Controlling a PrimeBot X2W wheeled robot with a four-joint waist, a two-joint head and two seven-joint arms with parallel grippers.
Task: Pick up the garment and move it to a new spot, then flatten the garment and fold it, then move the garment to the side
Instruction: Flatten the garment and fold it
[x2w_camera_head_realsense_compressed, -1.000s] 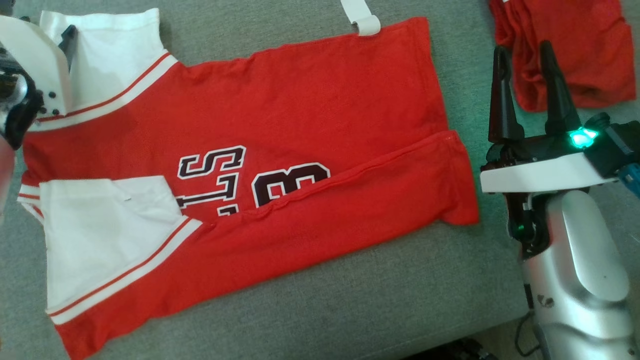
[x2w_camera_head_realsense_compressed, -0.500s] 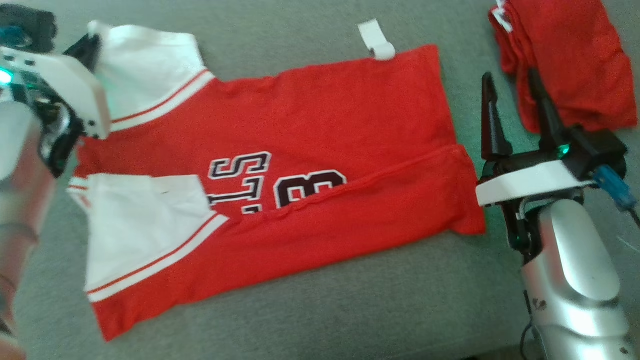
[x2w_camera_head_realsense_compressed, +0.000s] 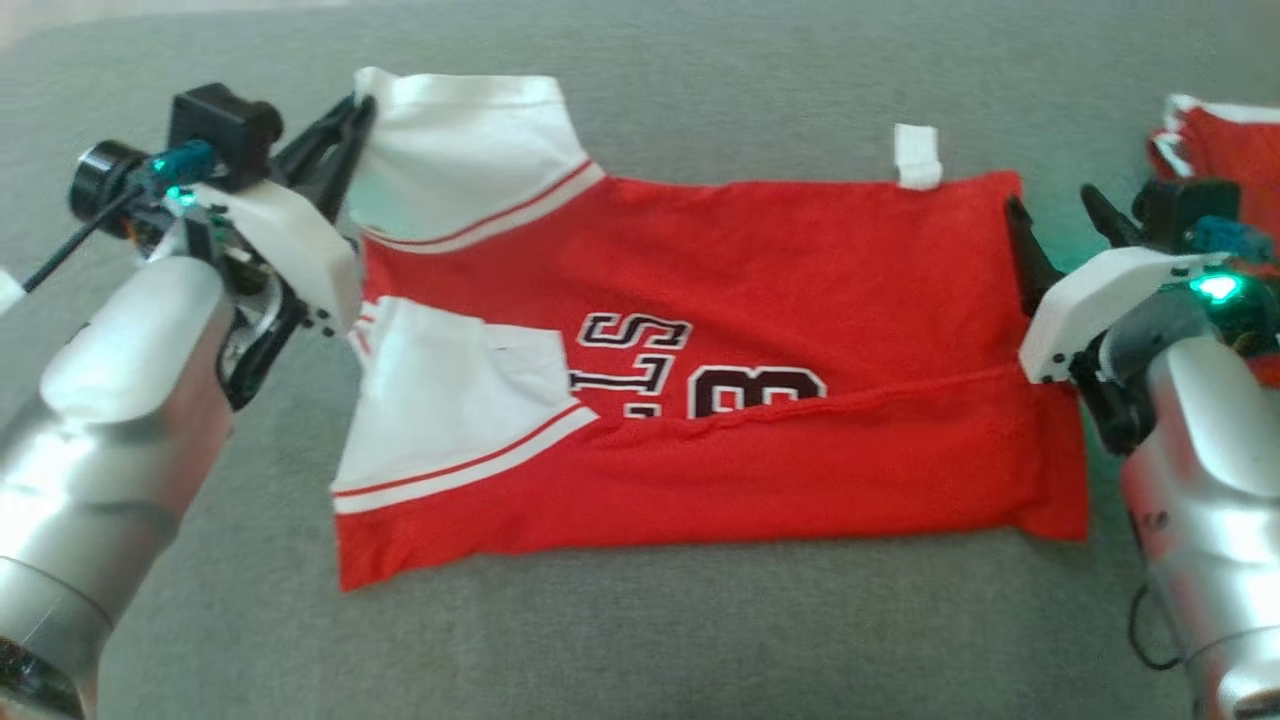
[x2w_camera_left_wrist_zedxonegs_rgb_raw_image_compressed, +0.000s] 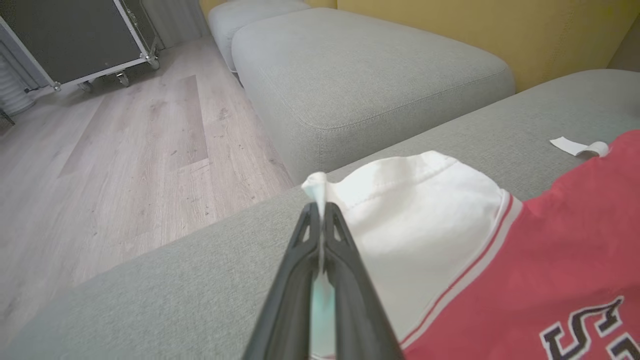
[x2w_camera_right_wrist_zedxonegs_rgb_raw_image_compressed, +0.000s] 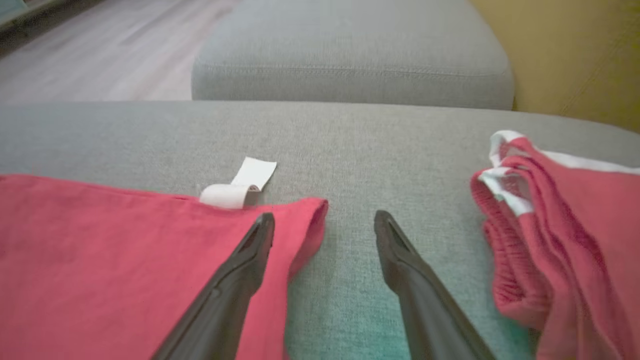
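One left hand (x2w_camera_left_wrist_zedxonegs_rgb_raw_image_compressed: 318, 210) pinches the jersey's (x2w_camera_head_realsense_compressed: 780, 270) soft white sleeve (x2w_camera_left_wrist_zedxonegs_rgb_raw_image_compressed: 415, 210).

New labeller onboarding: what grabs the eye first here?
The red jersey with white sleeves lies spread on the couch, a fold covering part of its lettering. The left gripper is shut on the far sleeve's corner; the right gripper stands open at the hem corner.

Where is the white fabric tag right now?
In the head view, the white tag lies on the grey cushion at the far edge of the jersey, right of centre, near the open right gripper.
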